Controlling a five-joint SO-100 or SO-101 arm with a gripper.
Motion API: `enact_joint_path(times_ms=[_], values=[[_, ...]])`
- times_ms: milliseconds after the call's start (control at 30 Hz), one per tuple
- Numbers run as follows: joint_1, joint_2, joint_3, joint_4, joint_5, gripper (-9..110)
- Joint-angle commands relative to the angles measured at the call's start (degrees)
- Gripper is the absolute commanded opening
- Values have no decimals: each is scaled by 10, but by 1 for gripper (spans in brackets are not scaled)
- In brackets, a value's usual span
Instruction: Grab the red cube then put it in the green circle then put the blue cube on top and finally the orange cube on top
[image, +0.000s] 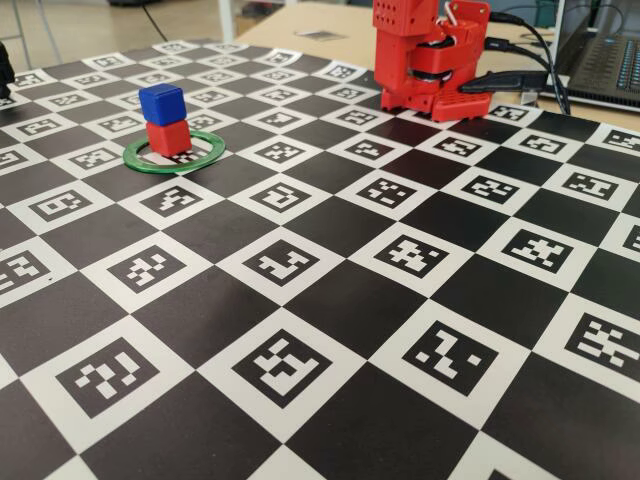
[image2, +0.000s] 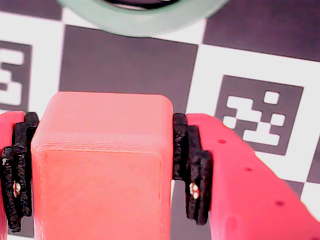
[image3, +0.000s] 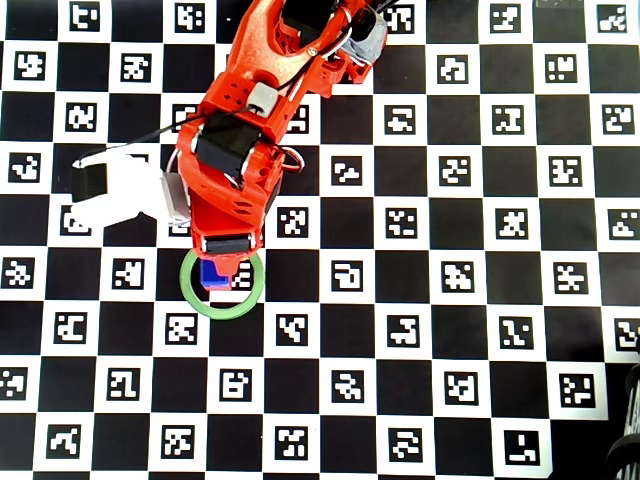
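In the wrist view my gripper (image2: 102, 167) is shut on the orange cube (image2: 100, 170), with a black pad (image2: 192, 170) pressed to each side of it. The green circle (image2: 145, 20) lies just ahead at the top edge. The overhead view shows the arm reaching down over the green circle (image3: 222, 303), with the blue cube (image3: 211, 275) partly showing under the gripper (image3: 226, 262). The fixed view has the blue cube (image: 162, 103) stacked on the red cube (image: 168, 137) inside the green circle (image: 175, 156). There the red arm (image: 430, 55) appears at the back right, and its gripper does not show.
A black-and-white checkerboard mat (image: 330, 300) with printed markers covers the table. A laptop (image: 600, 55) and cables sit behind the arm's base at the back right. A white piece with a black block (image3: 110, 190) juts out to the left of the arm in the overhead view.
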Motion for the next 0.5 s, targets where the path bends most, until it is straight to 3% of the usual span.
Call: enact_joint_path(times_ms=[0,467], values=[[6,41,4,-23,-9,10],[14,25,93,-124,-8,10]])
